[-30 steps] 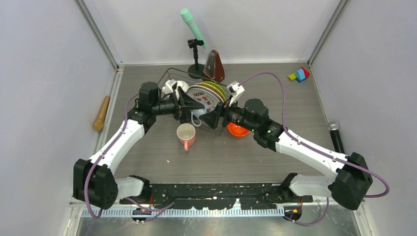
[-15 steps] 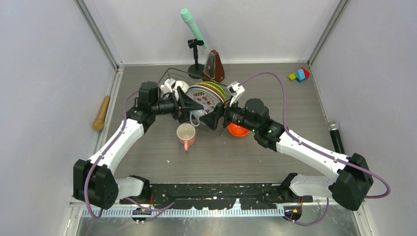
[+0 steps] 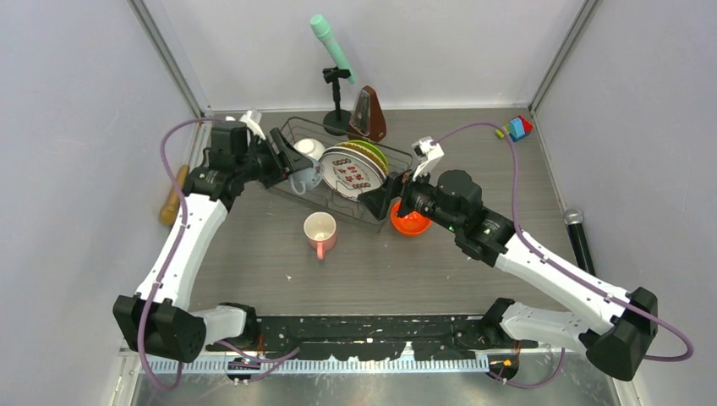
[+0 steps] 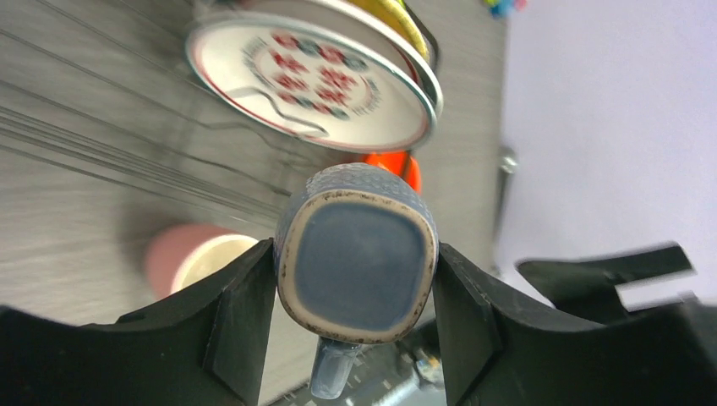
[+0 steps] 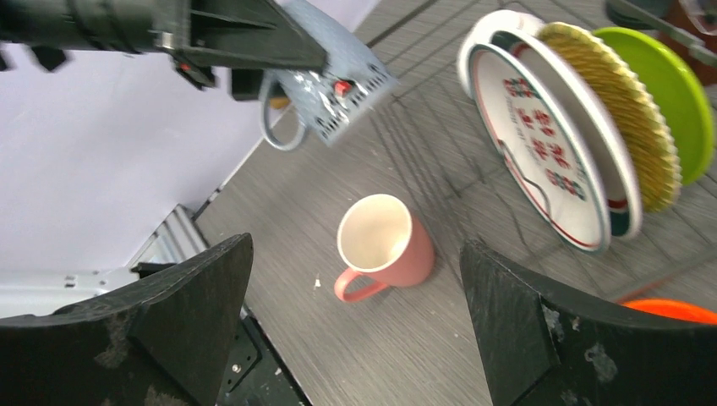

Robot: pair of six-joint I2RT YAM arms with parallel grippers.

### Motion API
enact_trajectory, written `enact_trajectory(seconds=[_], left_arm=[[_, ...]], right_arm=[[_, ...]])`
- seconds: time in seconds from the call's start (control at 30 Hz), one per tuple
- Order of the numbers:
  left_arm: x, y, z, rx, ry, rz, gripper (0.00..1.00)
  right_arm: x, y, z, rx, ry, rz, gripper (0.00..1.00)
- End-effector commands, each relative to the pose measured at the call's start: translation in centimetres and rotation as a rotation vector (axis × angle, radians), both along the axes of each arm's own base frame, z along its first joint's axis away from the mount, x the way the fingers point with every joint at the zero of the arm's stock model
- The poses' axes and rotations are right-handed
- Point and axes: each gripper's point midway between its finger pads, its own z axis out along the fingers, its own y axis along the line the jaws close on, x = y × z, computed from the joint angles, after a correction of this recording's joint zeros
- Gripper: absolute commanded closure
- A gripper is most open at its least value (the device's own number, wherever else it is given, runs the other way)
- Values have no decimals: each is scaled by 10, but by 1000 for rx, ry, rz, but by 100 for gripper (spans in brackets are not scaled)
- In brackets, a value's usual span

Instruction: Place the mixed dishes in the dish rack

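Observation:
My left gripper (image 3: 292,169) is shut on the small grey-blue mug (image 3: 303,179), held bottom toward its camera (image 4: 355,254) above the left end of the dish rack (image 3: 288,127). In the rack stand the white teal-rimmed plate (image 3: 348,172), the tan plate (image 5: 621,127) and the lime-green plate (image 3: 378,153). The white bowl (image 3: 309,149) is at the rack's left end. The pink mug (image 3: 320,233) stands upright on the table in front of the rack. The orange-red bowl (image 3: 409,222) lies right of the rack's front corner. My right gripper (image 3: 385,200) is open and empty by that corner.
A green microphone on a stand (image 3: 333,51) and a brown metronome (image 3: 369,116) stand behind the rack. A wooden rolling pin (image 3: 175,194) lies at the left wall. Coloured blocks (image 3: 516,128) are at the back right, and a black microphone (image 3: 577,231) at the right wall.
Both grippers were together at the grey-blue mug in front of the rack. My left gripper has carried the mug to the left. My right gripper has drawn back to the right, empty.

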Motion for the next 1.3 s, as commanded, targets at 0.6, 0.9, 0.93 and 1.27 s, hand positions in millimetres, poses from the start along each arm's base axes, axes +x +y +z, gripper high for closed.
enact_trajectory(seconds=[0.6,0.9,0.93,1.27], left_arm=[[93,95,-10,382,-82,522,100],[123,79,-25,340,-103,530,100],[125,76,-26,335,-102,530,100],[148,73,-58,433,-69,616,100]], right_arm=[[-5,-104,8,-59,95,-423,3],[-14,-115,-3,-57,112,-434,3],[-14,-115,-3,-57,112,-435,3],[-13,-114,-15,-83,151,-444,3]])
